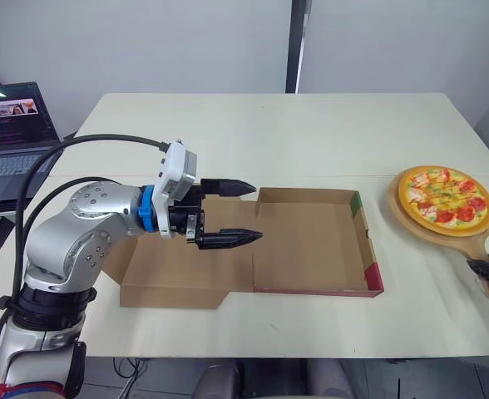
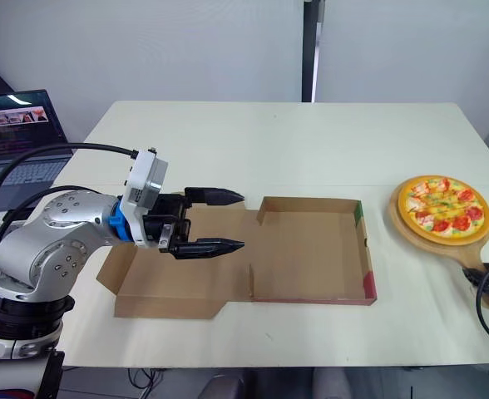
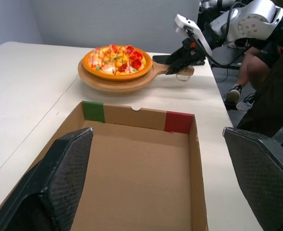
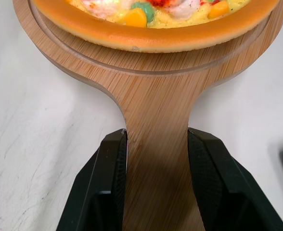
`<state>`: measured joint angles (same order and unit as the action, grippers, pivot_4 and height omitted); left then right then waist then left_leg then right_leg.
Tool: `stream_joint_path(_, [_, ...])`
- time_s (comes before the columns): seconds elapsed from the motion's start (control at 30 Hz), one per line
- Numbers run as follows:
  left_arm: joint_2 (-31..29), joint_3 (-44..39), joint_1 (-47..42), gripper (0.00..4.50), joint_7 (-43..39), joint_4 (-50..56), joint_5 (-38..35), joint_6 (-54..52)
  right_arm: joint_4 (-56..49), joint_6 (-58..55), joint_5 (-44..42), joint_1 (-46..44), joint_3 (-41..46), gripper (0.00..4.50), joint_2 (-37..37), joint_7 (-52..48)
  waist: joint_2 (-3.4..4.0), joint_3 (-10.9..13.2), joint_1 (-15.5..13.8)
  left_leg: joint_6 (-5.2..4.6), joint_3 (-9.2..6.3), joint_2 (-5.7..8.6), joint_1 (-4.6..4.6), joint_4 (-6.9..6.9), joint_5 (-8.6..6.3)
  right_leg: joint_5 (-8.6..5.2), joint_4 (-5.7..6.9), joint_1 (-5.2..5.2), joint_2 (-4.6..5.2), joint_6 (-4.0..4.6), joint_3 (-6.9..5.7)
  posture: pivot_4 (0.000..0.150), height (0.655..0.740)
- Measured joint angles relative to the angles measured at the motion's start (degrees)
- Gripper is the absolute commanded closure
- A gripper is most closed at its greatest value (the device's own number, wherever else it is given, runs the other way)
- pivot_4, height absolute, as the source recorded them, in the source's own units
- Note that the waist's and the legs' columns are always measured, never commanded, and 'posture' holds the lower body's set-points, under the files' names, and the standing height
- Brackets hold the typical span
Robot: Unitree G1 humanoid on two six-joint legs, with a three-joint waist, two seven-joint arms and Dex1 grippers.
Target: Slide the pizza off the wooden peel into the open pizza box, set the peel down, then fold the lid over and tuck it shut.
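Observation:
The pizza [image 1: 444, 195] lies on the round wooden peel [image 1: 417, 227] on the right side of the table. My right gripper [image 4: 157, 137] is shut on the peel's handle [image 4: 156, 110], one black finger pressed to each edge; the peel is held just above the table. The open cardboard pizza box [image 1: 311, 249] sits in the middle, its tray empty and its lid [image 1: 165, 278] laid flat toward the left. My left gripper [image 1: 258, 212] hovers open over the seam between lid and tray, pointing toward the pizza, with nothing between its fingers.
An open laptop [image 1: 12, 125] stands off the table's left side. A gap of bare table [image 1: 386, 249] separates the box from the peel. In the left wrist view a person's legs [image 3: 257, 77] are beyond the table's right end.

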<state>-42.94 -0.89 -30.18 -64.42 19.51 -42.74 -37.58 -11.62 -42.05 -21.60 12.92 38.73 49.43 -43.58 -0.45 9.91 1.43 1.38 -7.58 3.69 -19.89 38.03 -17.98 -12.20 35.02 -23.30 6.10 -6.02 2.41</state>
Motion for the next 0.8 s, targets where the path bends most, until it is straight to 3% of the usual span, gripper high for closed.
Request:
stream_joint_path(0.47, [-2.8, -5.9, 7.1, 0.00, 1.2, 0.4, -0.5, -1.8, -5.5, -4.6, -3.9, -5.5, -0.8, 2.93, 6.8, -4.7, 0.06, 0.0, 0.1, 0.00, 0.00, -0.06, -0.02, -0.03, 0.00, 0.00, 0.01, -0.06, -0.03, 0.01, -0.01, 0.150, 0.7400])
stream_joint_path(0.8, [-9.5, -9.1, 12.8, 0.00, -1.7, 3.2, -3.4, -3.6, -11.6, -4.9, -5.0, -12.4, -9.2, 2.93, 10.8, -6.6, 0.05, 0.1, 0.1, 0.01, 0.01, -0.10, -0.10, -0.04, -0.01, -0.01, 0.01, -0.16, -0.03, 0.01, -0.02, 0.150, 0.7400])
